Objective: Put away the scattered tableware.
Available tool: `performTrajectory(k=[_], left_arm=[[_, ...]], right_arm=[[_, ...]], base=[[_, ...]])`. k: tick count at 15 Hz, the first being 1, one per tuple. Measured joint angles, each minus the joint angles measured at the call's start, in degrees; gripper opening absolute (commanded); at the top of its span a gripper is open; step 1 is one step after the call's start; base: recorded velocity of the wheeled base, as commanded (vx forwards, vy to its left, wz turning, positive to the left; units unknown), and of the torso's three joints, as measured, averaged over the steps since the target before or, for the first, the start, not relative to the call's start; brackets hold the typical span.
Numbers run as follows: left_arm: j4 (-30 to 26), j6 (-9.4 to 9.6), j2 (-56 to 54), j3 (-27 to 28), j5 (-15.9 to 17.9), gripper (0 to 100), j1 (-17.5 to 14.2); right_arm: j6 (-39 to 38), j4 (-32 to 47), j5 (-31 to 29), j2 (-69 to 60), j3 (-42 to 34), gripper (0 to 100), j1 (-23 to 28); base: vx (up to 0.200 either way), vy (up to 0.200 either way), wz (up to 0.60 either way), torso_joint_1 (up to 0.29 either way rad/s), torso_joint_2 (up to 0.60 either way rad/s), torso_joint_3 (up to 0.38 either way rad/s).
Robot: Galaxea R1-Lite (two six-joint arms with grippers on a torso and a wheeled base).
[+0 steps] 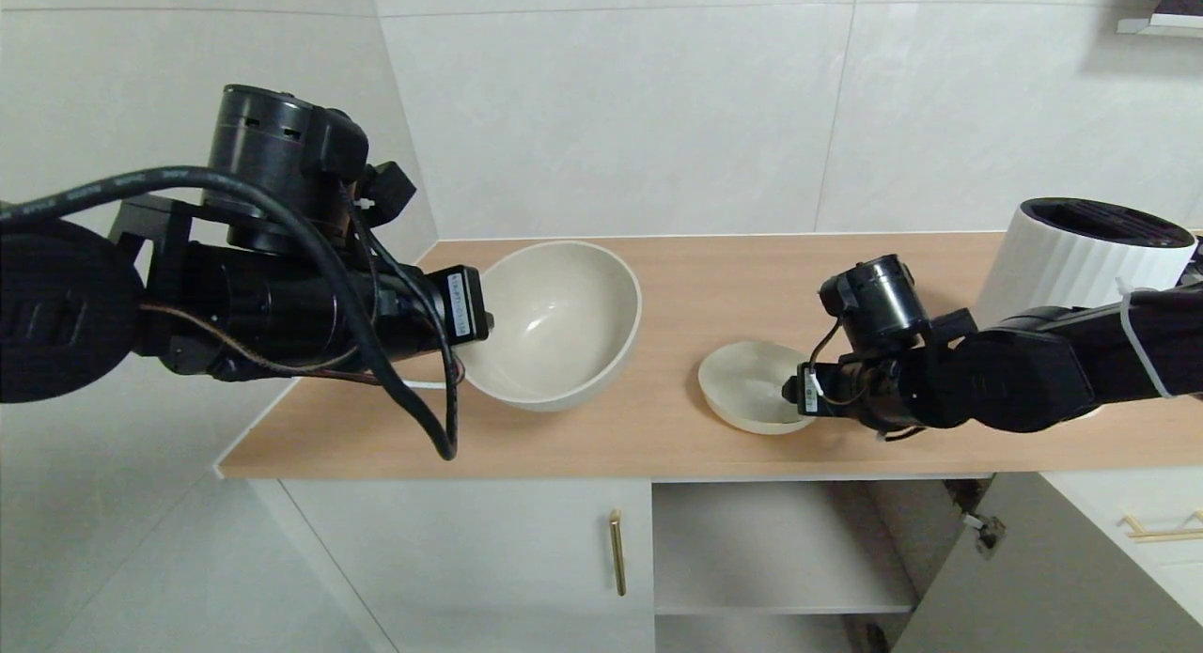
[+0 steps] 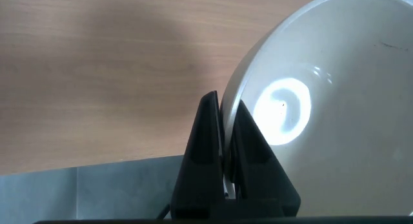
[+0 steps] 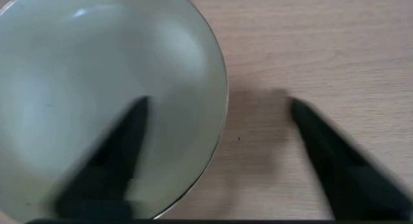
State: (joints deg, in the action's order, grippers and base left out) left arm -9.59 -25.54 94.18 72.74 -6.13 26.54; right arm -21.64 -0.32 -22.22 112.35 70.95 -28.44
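A large cream bowl (image 1: 559, 324) is tilted on its side over the left part of the wooden counter (image 1: 714, 277), its opening facing me. My left gripper (image 1: 484, 338) is shut on its rim; the left wrist view shows the two fingers (image 2: 210, 130) pinching the bowl (image 2: 329, 95) wall. A small cream bowl (image 1: 752, 385) sits upright on the counter right of centre. My right gripper (image 1: 794, 390) is at its right rim, open, with one finger (image 3: 110, 156) inside the small bowl (image 3: 97, 88) and the other finger (image 3: 335, 162) over the wood outside.
A white ribbed container (image 1: 1081, 254) with a dark opening stands at the counter's right end, behind my right arm. Below the counter an open cabinet (image 1: 771, 550) shows a shelf, its door swung out at right. Tiled walls close the back and left.
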Motion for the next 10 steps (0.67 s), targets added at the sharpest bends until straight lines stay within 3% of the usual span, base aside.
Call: performTrajectory(k=[10], left_arm=[[0.1,0.11,-2.0,-2.0,0.0,0,0.0]], right_arm=[[-2.6,-0.3,0.7,-6.8,-1.2,0,-0.1]], base=[[0.0,0.0,0.0,0.0,0.0,0.0]])
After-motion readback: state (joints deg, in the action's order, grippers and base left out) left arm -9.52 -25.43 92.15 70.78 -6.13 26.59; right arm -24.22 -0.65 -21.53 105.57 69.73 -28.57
